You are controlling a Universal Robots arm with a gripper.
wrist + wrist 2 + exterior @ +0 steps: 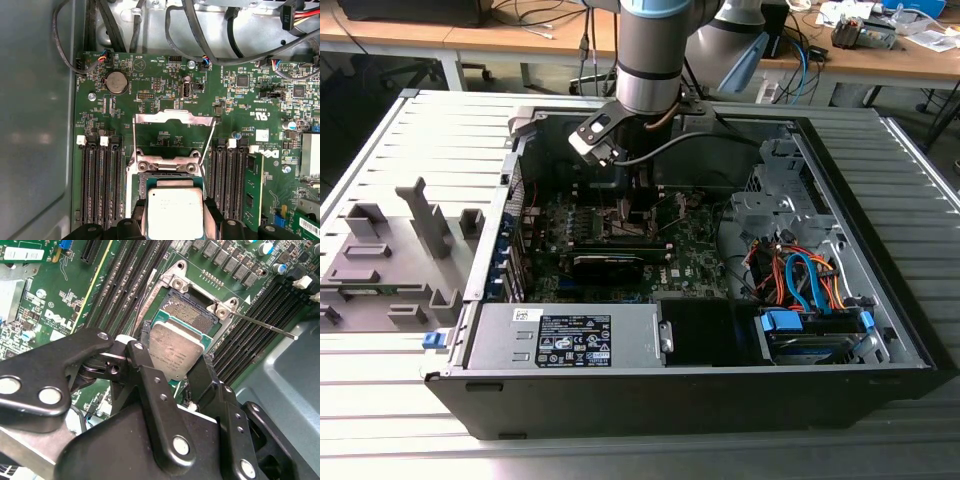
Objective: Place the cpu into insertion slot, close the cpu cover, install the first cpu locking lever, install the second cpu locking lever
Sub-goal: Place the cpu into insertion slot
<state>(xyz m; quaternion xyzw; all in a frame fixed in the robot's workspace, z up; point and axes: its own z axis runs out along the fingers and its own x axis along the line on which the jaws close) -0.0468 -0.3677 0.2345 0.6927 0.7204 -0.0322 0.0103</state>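
Note:
In both wrist views my gripper (172,360) (175,222) is shut on the cpu (176,351) (175,207), a black finger at each of two opposite edges. The silvery chip is held flat just over the insertion slot (192,309) (148,181), covering its near part. The far part of the socket's pin field is bare. The cpu cover (172,118) stands hinged open beyond the socket. A thin locking lever (265,326) sticks out to one side, unlatched. In the exterior view the gripper (632,208) reaches down into the open computer case over the motherboard.
Black memory slots (100,185) (125,285) flank the socket on both sides. Cables (200,30) hang over the board's far edge. A grey case wall (35,125) is close by. The power supply (570,335) and drive cage with coloured cables (810,290) fill the case front.

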